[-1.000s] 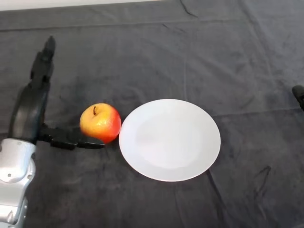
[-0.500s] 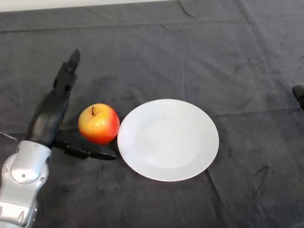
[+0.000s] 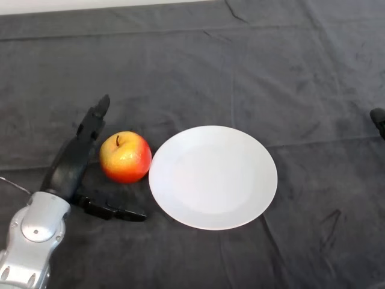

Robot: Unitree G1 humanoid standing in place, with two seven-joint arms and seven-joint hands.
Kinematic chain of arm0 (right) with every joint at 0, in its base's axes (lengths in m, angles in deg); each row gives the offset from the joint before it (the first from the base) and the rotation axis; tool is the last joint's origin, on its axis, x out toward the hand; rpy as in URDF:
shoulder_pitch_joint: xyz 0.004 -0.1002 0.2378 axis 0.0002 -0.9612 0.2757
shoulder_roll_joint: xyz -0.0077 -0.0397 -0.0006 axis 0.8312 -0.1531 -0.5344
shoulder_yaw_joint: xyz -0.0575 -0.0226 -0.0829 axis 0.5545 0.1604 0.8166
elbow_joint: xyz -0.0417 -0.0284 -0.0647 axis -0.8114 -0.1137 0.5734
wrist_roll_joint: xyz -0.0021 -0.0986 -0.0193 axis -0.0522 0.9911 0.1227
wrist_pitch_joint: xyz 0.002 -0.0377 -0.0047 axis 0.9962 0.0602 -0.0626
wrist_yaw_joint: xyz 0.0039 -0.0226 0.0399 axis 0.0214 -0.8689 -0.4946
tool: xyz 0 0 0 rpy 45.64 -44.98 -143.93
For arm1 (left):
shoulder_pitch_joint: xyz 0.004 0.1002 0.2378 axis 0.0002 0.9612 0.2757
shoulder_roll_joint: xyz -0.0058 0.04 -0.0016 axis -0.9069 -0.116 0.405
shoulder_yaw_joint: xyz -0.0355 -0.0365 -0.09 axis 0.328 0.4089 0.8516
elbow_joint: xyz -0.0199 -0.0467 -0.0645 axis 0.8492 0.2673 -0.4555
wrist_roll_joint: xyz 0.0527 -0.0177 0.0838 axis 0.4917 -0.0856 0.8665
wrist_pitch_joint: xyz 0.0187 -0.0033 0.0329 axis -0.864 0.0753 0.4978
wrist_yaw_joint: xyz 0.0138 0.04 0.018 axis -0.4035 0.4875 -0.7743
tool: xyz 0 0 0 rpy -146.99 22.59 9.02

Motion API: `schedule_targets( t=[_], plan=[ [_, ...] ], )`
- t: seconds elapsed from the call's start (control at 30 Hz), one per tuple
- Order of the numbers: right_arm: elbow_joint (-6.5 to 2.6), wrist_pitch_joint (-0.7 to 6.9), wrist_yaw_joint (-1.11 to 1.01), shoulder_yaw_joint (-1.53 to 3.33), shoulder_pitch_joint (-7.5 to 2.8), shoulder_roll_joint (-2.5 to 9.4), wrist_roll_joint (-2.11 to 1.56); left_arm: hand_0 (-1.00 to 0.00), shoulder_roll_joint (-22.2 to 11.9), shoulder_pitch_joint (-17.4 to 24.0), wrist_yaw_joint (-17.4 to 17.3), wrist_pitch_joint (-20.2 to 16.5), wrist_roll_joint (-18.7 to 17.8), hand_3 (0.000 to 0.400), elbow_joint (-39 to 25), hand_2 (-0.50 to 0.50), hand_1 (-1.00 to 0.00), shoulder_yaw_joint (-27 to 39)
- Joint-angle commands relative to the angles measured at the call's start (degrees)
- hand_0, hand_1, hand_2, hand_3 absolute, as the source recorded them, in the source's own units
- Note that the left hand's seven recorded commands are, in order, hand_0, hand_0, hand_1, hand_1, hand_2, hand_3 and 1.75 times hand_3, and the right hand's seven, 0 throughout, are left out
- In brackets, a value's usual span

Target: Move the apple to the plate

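Observation:
A red and yellow apple stands upright on the dark cloth, right next to the left rim of a white plate. My left hand lies just left of the apple and is open. Its fingers reach up past the apple's far left side. Its thumb stretches along the cloth below the apple. The apple sits in the gap between them, and I cannot tell whether the hand touches it. The plate holds nothing.
A small black object shows at the right edge. The table's far edge runs along the top of the view.
My hand has moved right and toward me, closing in around the apple's left side. The fingers have swung nearer the apple. The apple and plate have not moved.

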Motion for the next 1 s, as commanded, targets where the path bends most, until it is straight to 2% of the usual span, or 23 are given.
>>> schedule_targets(
  t=[0.03,0.1,0.13,0.17,0.2,0.23,0.27,0.37,0.43,0.67,1.0],
  plan=[
    [2.55,-0.27,0.44,-0.29,0.53,-0.77,-0.14,0.0,-1.8,-3.4,-0.2,0.5,0.9,0.0,2.9,0.0,0.0,-0.3],
    [2.54,-0.26,0.44,-0.29,0.53,-0.77,-0.15,0.0,-1.7,-3.8,-0.1,1.0,1.1,0.0,3.9,0.0,0.0,-0.4],
    [2.53,-0.26,0.44,-0.29,0.53,-0.78,-0.15,-0.04,-1.6,-4.0,0.0,1.1,1.2,0.014,4.3,-0.02,0.0,-0.5],
    [2.53,-0.26,0.44,-0.29,0.54,-0.78,-0.16,-0.67,-1.6,-4.2,0.1,1.3,1.3,0.27,4.7,-0.34,0.0,-0.6],
    [2.52,-0.26,0.44,-0.29,0.54,-0.78,-0.16,-0.78,-1.5,-4.3,0.2,1.4,1.4,0.311,5.0,-0.39,0.0,-0.7],
    [2.52,-0.26,0.44,-0.29,0.54,-0.79,-0.17,-1.0,-1.5,-4.5,0.2,1.5,1.5,0.4,5.3,-0.5,0.0,-0.7],
    [2.51,-0.26,0.44,-0.29,0.54,-0.79,-0.17,-1.0,-1.6,-4.6,0.2,1.6,1.5,0.4,5.5,-0.48,-0.05,-0.8],
    [2.49,-0.25,0.43,-0.29,0.55,-0.8,-0.18,-1.0,-1.7,-4.9,0.2,1.8,1.6,0.4,5.7,-0.08,-0.83,-0.8],
    [2.47,-0.25,0.43,-0.29,0.56,-0.81,-0.19,-1.0,-1.7,-5.0,0.3,2.0,1.7,0.4,5.7,-0.03,-0.93,-0.8],
    [2.44,-0.25,0.42,-0.28,0.57,-0.82,-0.2,-1.0,-1.4,-4.9,0.9,2.6,2.2,0.4,5.5,0.0,-1.0,-1.3],
    [2.41,-0.25,0.42,-0.27,0.57,-0.83,-0.22,-1.0,-2.4,-5.1,0.0,1.2,2.0,0.4,2.6,0.0,-1.0,-0.9]
  ],
)
